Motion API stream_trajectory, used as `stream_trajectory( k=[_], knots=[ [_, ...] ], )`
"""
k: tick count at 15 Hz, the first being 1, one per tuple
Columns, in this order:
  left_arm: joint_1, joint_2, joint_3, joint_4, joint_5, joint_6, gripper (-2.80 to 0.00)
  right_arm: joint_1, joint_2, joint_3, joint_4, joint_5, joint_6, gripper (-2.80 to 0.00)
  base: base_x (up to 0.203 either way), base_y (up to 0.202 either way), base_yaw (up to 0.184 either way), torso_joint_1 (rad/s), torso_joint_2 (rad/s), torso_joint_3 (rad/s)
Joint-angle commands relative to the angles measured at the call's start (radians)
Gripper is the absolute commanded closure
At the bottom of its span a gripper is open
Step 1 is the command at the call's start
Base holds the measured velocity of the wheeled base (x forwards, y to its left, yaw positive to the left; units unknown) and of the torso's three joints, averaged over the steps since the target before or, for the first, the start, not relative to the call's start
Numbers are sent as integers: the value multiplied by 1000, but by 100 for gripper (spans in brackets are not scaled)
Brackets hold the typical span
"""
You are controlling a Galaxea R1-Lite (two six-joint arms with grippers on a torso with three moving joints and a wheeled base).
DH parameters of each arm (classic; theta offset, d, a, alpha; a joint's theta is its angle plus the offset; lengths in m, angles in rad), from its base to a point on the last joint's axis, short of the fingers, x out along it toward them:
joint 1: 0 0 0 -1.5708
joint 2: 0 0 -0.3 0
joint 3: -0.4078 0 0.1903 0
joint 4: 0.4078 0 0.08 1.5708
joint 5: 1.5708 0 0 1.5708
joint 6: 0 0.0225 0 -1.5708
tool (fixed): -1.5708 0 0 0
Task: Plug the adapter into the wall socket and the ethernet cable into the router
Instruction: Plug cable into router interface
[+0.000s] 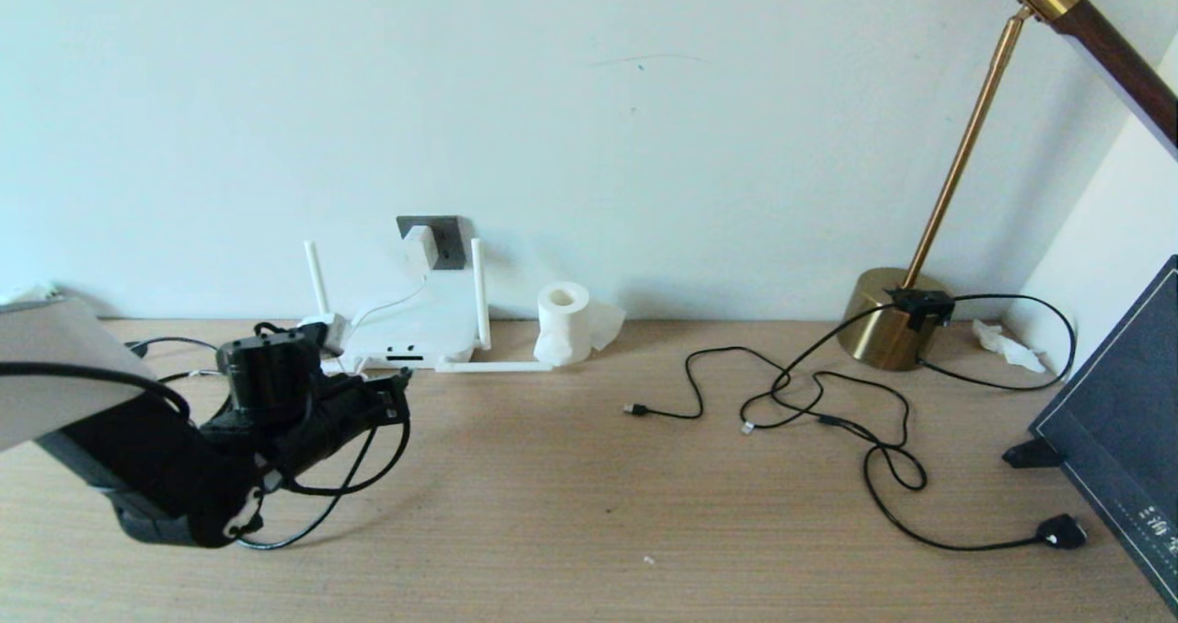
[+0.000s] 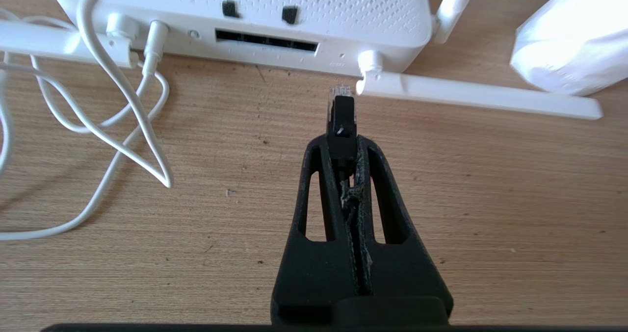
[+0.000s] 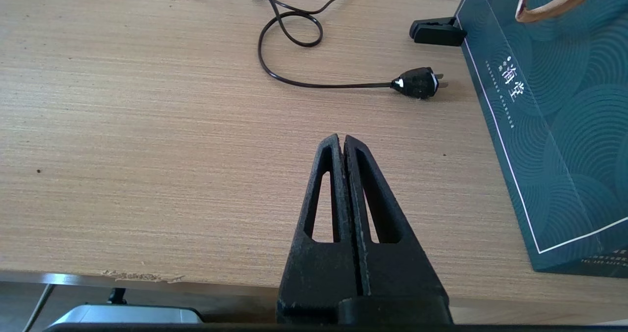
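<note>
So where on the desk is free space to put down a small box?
Free: the wide bare wood between the tissue roll and the loose black cables, and the front strip. Crowded: around the router with its white cord, and right, by the lamp base.

**A desk in a home or small office**

A wood-grain desk [image 1: 589,513] stands against a plain pale wall. On it sit a brass lamp [image 1: 897,324], a white router [image 1: 414,328], a tissue roll [image 1: 563,322], loose black cables [image 1: 828,411] and a dark teal gift bag [image 3: 554,126].
</note>
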Motion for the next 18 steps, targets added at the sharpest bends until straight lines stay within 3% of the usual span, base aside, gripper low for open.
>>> stream_trajectory(
  k=[1,18],
  knots=[
    [0,31,-13,-6,0,-1,0,0,2,0,2,0,0,0,0,0,0,0,0,0],
    [11,73,-76,-7,-2,-1,0,0,2,0,2,0,0,0,0,0,0,0,0,0]
  ],
)
